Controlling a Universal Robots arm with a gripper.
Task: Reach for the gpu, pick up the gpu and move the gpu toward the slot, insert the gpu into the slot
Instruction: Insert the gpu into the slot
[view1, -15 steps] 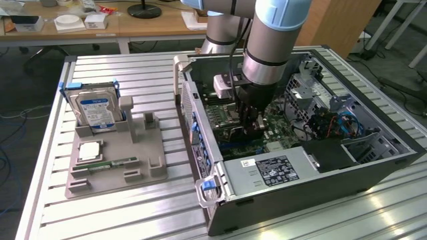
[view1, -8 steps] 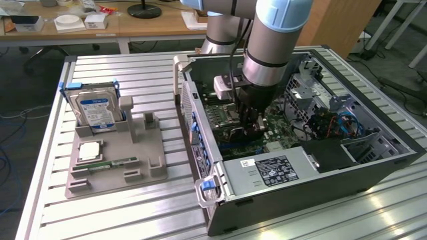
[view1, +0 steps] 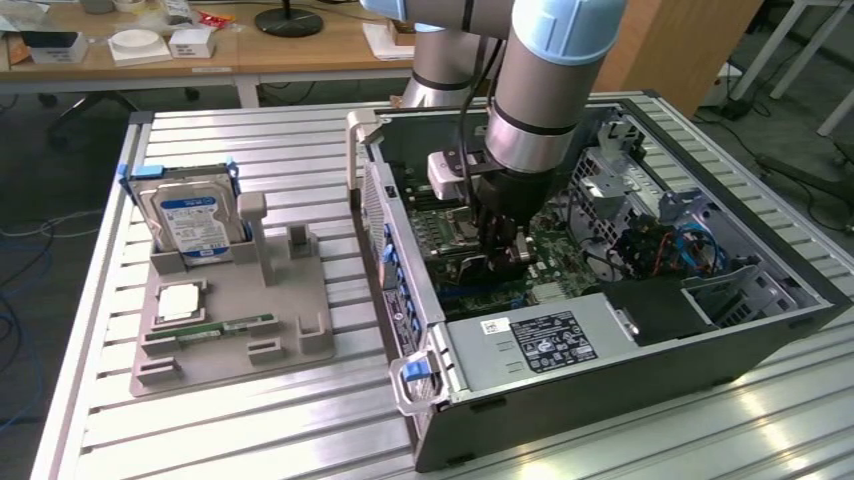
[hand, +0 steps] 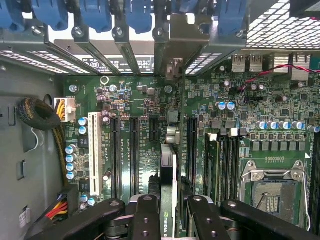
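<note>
On the exterior view's left, a hard drive (view1: 191, 218) stands in a grey holder tray (view1: 300, 330). To its right, the arm reaches straight down into the open computer case (view1: 747, 330). The gripper (hand: 169, 210), partly closed, clamps the gpu (hand: 168, 175) edge-on between its fingers (hand: 146, 220), directly over the motherboard's (hand: 280, 130) slot (hand: 172, 131).
</note>
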